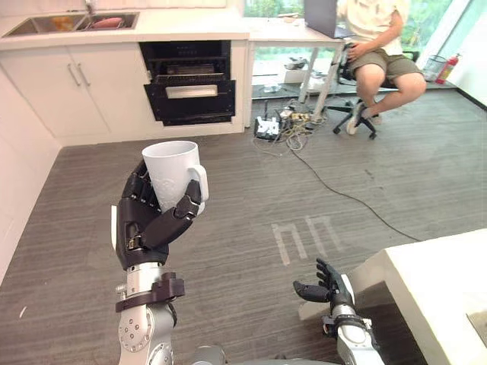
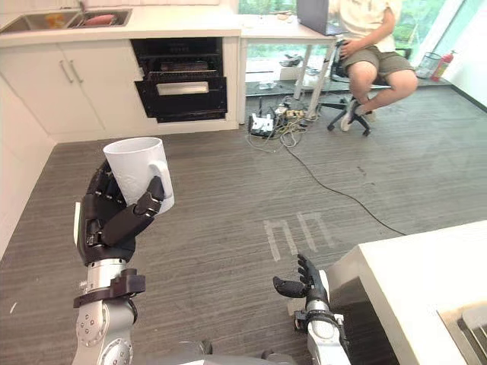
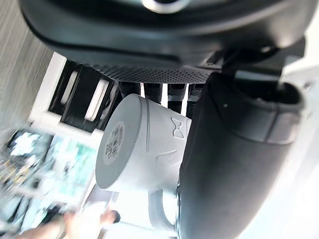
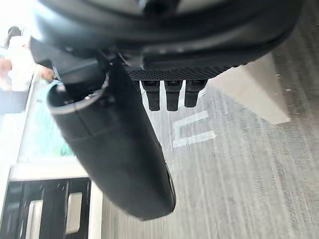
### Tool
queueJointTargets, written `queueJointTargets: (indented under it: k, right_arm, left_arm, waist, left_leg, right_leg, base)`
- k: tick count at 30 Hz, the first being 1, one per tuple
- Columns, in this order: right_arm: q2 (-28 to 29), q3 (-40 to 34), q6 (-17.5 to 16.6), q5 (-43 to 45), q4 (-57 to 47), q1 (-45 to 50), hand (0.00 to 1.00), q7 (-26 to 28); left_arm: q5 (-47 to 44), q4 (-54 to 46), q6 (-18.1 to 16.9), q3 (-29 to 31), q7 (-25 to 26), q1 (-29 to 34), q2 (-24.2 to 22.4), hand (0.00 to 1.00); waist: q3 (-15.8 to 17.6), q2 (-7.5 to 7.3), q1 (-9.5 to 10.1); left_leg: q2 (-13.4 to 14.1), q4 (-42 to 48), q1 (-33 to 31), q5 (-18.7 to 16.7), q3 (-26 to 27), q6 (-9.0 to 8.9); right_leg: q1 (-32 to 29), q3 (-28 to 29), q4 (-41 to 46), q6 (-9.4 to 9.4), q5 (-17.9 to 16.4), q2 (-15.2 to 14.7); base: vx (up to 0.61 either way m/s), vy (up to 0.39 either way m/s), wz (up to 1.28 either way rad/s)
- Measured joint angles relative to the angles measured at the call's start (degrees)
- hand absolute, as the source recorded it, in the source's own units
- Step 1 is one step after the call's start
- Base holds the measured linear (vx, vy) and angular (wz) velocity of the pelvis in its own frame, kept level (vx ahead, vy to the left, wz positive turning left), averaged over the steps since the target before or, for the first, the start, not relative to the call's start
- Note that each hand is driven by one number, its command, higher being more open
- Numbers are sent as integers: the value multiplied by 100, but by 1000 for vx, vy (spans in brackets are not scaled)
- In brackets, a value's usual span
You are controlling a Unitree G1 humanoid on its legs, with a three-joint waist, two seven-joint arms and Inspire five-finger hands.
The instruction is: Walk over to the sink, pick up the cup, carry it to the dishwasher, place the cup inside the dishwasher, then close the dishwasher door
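1 white cup [image 1: 173, 173], centre-left. 2 dark hands: left hand [image 1: 148, 220] lower left, right hand [image 1: 323, 285] lower right. 1 dishwasher [image 1: 190, 91] top centre. 1 sink [image 1: 72, 23] upper-left corner. 2 cabinet handles [image 1: 74, 74] upper left. 1 person [image 1: 380, 38], 1 laptop [image 1: 323, 17], 1 fire extinguisher [image 1: 447, 68], all upper right. 1 white counter [image 1: 434, 289] lower right.

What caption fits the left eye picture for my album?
The left robot hand holds a white cup upright, with the dishwasher ahead across the floor.
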Motion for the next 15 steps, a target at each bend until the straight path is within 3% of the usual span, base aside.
queueJointTargets:
  k: [4, 9, 11, 13, 15]
  right_arm:
    - [10, -6, 7, 43, -47, 169, 90, -52]
    - [14, -80, -2, 243, -233, -484, 90, -161]
    - [-9, -240, -109, 240, -323, -776, 90, -194]
    - [-90, -392, -132, 238, -433, -876, 90, -251]
    - [-194, -405, -131, 236, -437, -877, 90, -309]
  left_arm:
    - [10, 417, 143, -507, -51, -78, -40, 30]
    - [9, 798, 352, -519, -83, -561, -79, 30]
    - [8, 760, 352, -431, -119, -551, -76, 30]
    - [6, 762, 354, -354, -111, -523, -87, 30]
    - [6, 754, 350, -350, -111, -506, -90, 30]
  waist:
    - [-10, -16, -73]
    - [476, 27, -74]
    - [650, 74, 56]
    - [707, 118, 149]
    - [692, 178, 159]
  left_leg:
    - [-49, -584, 211, 385, -200, -160]
    - [-162, -95, -268, 538, -387, -364]
    - [62, 30, -525, 323, 335, -135]
    - [773, 781, -868, -84, 2220, 57]
    - [1067, 975, -837, -118, 2935, 143]
  right_leg:
    - [93, -428, -112, -1, 2, -96]
    - [287, -1375, 69, -46, -86, -116]
    - [335, -1813, 106, -84, -192, -145]
    - [368, -2352, 201, -44, -390, -271]
    - [391, -2634, 430, 96, -558, -379]
  base:
    - [92, -48, 37]
    - [-93, -37, 105]
    - [-202, 4, 121]
    - [-116, 75, 127]
    - [14, 182, 99]
